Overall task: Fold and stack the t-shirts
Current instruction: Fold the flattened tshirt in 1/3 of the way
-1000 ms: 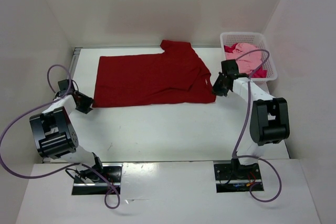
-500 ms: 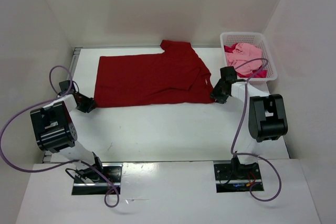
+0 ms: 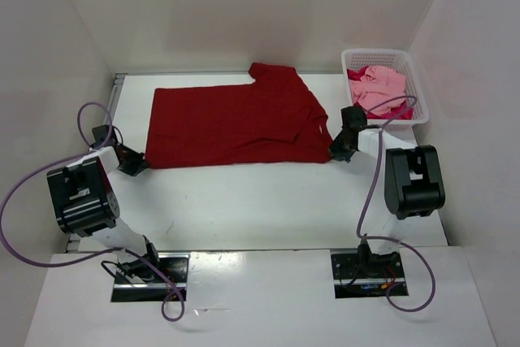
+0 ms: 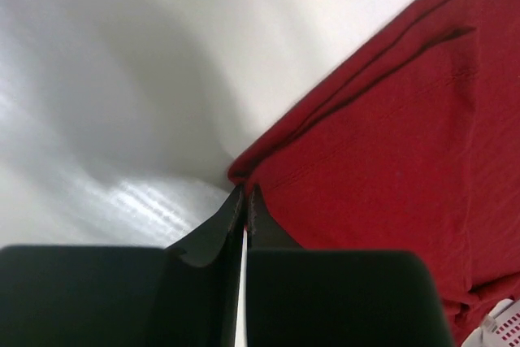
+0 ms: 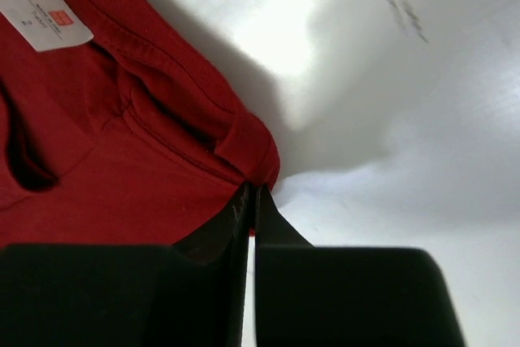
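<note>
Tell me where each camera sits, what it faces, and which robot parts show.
Top external: above, behind the bases, facing down on the white table; both arms show.
Left wrist: behind the left gripper, facing the dark red cloth t-shirt's corner; closed fingers show.
Right wrist: behind the right gripper, facing that shirt's collar-side corner; closed fingers show.
Shared: all see the t-shirt.

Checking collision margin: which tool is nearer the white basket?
Right. The right tool is at the near right corner of the dark red shirt, close in front of the basket; the left tool is at the shirt's near left corner, far from it.
</note>
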`<state>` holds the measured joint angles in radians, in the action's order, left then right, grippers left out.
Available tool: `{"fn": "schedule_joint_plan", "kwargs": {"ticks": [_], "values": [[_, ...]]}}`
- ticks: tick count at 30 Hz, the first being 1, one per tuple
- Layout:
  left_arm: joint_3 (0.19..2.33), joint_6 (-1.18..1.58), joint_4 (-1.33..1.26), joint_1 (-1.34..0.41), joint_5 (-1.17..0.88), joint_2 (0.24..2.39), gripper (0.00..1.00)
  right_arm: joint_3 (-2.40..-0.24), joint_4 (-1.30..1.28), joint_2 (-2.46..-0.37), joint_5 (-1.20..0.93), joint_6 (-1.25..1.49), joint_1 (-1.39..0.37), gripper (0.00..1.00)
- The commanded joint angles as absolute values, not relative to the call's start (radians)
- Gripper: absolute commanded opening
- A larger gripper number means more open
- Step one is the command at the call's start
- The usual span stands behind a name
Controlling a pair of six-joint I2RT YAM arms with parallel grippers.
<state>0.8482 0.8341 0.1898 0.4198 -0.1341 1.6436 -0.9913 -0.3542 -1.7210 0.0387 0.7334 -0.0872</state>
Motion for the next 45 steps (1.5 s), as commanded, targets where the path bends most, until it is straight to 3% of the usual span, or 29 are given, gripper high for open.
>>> {"fn": "schedule_joint_plan", "kwargs": {"ticks": [1,5,13,16,20,21,23,24,26,29,31,32,34,37,38,39,45], "values": [[0.798,0.785,0.273,0.442,-0.086,1.559,0.00,-0.927,-0.469,-1.617,0.053,0.749,-0.035,0.01],[0.752,0.761,0.356,0.486,-0.097,1.487,0.00,-0.815,-0.532,-1.439,0.005,0.749,0.011,0.00],[0.733,0.813,0.574,0.506,-0.164,1.295,0.00,-0.815,-0.753,-1.191,-0.115,0.788,0.011,0.02],[0.742,0.822,0.633,0.506,-0.183,1.264,0.07,-0.815,-0.840,-1.117,-0.115,0.788,0.011,0.07],[0.742,0.822,0.644,0.506,-0.224,1.241,0.45,-0.870,-0.922,-1.060,-0.095,0.750,0.011,0.31],[0.752,0.822,0.635,0.506,-0.224,1.241,0.71,-0.896,-0.937,-1.048,-0.086,0.732,0.011,0.40],[0.779,0.810,0.635,0.506,-0.192,1.230,0.98,-0.937,-0.946,-1.048,-0.077,0.698,0.011,0.47],[0.791,0.810,0.644,0.506,-0.172,1.221,1.00,-0.951,-0.946,-1.048,-0.077,0.686,0.011,0.49],[0.804,0.784,0.635,0.506,-0.149,1.207,1.00,-0.960,-0.915,-1.084,-0.087,0.661,-0.001,0.49],[0.805,0.755,0.548,0.485,-0.199,1.194,1.00,-0.957,-0.850,-1.152,-0.167,0.630,-0.055,0.29],[0.787,0.746,0.453,0.404,-0.267,1.184,0.48,-0.925,-0.744,-1.216,-0.199,0.653,-0.099,0.03],[0.787,0.756,0.437,0.367,-0.267,1.184,0.30,-0.925,-0.709,-1.236,-0.199,0.669,-0.127,0.00],[0.787,0.785,0.422,0.217,-0.206,1.184,0.06,-0.902,-0.589,-1.290,-0.199,0.693,-0.208,0.00],[0.810,0.844,0.385,-0.002,-0.115,1.190,0.04,-0.890,-0.473,-1.385,-0.225,0.718,-0.273,0.13],[0.810,0.860,0.368,-0.049,-0.115,1.216,0.04,-0.890,-0.457,-1.411,-0.225,0.727,-0.282,0.28],[0.796,0.874,0.350,-0.090,-0.115,1.232,0.04,-0.890,-0.436,-1.437,-0.225,0.727,-0.294,0.35],[0.769,0.911,0.247,-0.255,-0.140,1.354,0.12,-0.856,-0.325,-1.532,-0.216,0.709,-0.295,0.53]]}}
